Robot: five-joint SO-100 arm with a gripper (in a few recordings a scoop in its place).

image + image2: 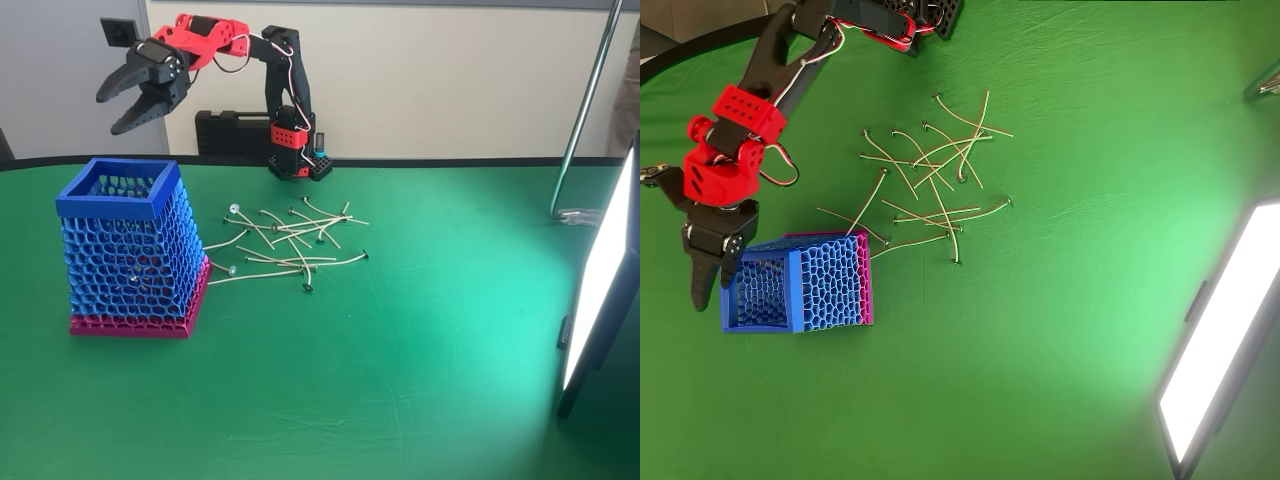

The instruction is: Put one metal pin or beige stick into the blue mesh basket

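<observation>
Black pincer (pixel 128 108) spread wide, empty, above blue mesh basket (pixel 118 192); beige sticks (pixel 290 245) scattered beside it; no legible writing.

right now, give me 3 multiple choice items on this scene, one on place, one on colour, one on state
1. Where is the gripper in the fixed view?
A. high above the basket
B. down among the sticks
C. resting on the table

2. What colour is the basket's base?
A. yellow
B. magenta
C. white

3. How do the gripper's jaws stand?
A. shut on a stick
B. shut on the basket rim
C. open, nothing seen between them

Answers:
1 A, the gripper hangs in the air over the basket's open top, clear of the rim.
2 B, a magenta band runs under the blue lattice.
3 C, the two fingers are spread apart in the fixed view and no stick shows between them.
</observation>
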